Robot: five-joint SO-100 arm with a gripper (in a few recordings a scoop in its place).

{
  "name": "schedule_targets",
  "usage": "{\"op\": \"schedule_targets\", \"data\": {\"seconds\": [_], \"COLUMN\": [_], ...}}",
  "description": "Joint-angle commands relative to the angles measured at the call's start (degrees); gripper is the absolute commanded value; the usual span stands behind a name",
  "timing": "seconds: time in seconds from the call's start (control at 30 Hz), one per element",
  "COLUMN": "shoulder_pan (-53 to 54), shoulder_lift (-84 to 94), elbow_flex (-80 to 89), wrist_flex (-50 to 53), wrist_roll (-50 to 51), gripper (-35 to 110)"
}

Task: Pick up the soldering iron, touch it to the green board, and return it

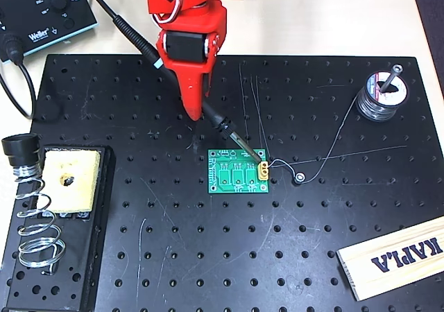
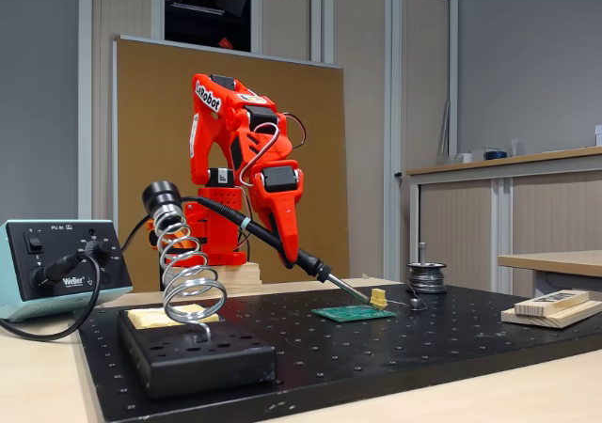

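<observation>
My red gripper [image 1: 199, 109] [image 2: 288, 250] is shut on the soldering iron [image 1: 225, 125] [image 2: 315, 268], a slim black handle slanting down to the right with its cable trailing back to the upper left. The thin metal tip reaches the green board [image 1: 237, 174] [image 2: 353, 313] near its yellow connector [image 1: 264, 170] [image 2: 378, 299], at the board's right edge in the overhead view. The board lies flat on the black perforated plate [image 1: 208, 256] [image 2: 376, 348], about at its middle.
A coiled spring holder [image 1: 35, 222] [image 2: 183, 273] with a yellow sponge [image 1: 71, 180] stands at the plate's left. The Weller box [image 1: 45, 10] [image 2: 56, 263] is at the back left. A solder spool [image 1: 381, 96] [image 2: 427, 277] and a wooden KAPLA block [image 1: 395, 256] [image 2: 555, 305] sit right.
</observation>
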State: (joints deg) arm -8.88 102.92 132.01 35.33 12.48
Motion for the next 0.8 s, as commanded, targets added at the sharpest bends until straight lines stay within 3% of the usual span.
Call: {"op": "schedule_targets", "data": {"seconds": [0.0,0.43,0.77], "shoulder_pan": [-0.53,6.94,5.19], "shoulder_lift": [3.08,20.65,5.71], "elbow_flex": [1.23,8.26,-5.1], "wrist_flex": [-0.44,9.58,7.29], "wrist_roll": [0.7,-3.78,-5.62], "gripper": [0,0,0]}}
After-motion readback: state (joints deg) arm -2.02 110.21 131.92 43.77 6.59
